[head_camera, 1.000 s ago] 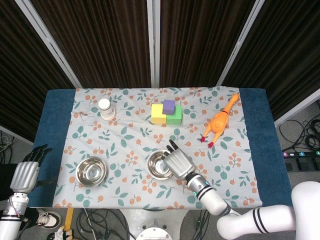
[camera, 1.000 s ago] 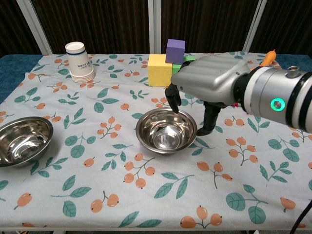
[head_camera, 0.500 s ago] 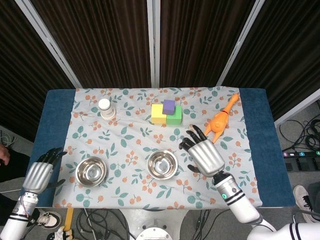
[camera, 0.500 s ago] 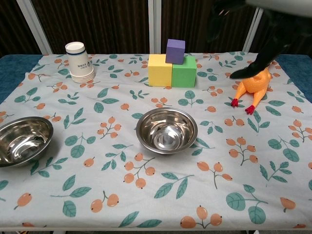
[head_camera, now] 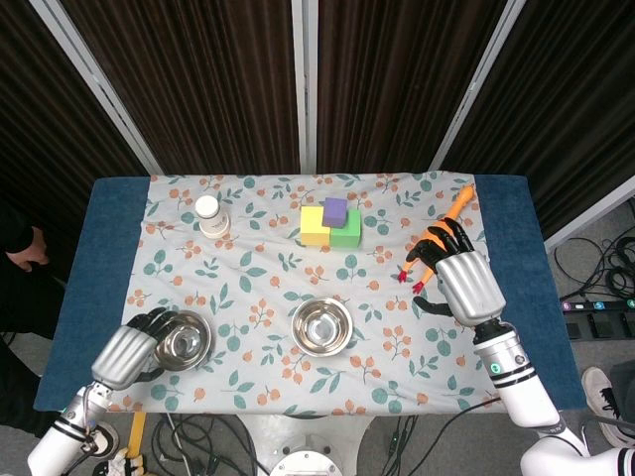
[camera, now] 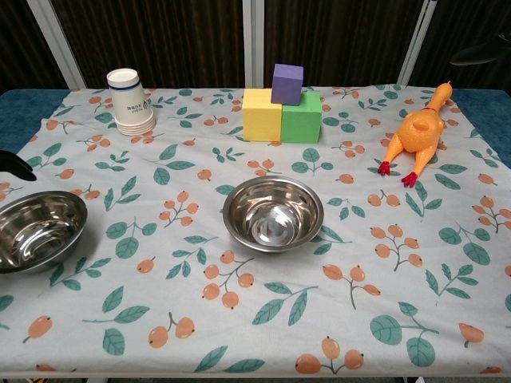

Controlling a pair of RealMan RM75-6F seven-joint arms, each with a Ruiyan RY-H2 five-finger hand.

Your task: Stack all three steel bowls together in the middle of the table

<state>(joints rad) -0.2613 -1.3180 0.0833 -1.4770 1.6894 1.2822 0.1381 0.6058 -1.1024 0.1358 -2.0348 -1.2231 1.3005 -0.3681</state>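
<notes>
Hovering, fingers spread: left hand (head_camera: 127, 354) beside left bowl (head_camera: 183, 339), right hand (head_camera: 466, 283) over rubber chicken (head_camera: 441, 237).

two steel bowls (head_camera: 182, 338) (head_camera: 321, 325), three blocks (head_camera: 315, 225) (head_camera: 335, 210) (head_camera: 347, 231), one rubber chicken (head_camera: 434, 241), one cup stack (head_camera: 209, 214)

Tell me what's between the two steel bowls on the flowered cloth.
Nothing but bare flowered cloth lies between the left steel bowl and the centre steel bowl; the chest view shows it best.
</notes>
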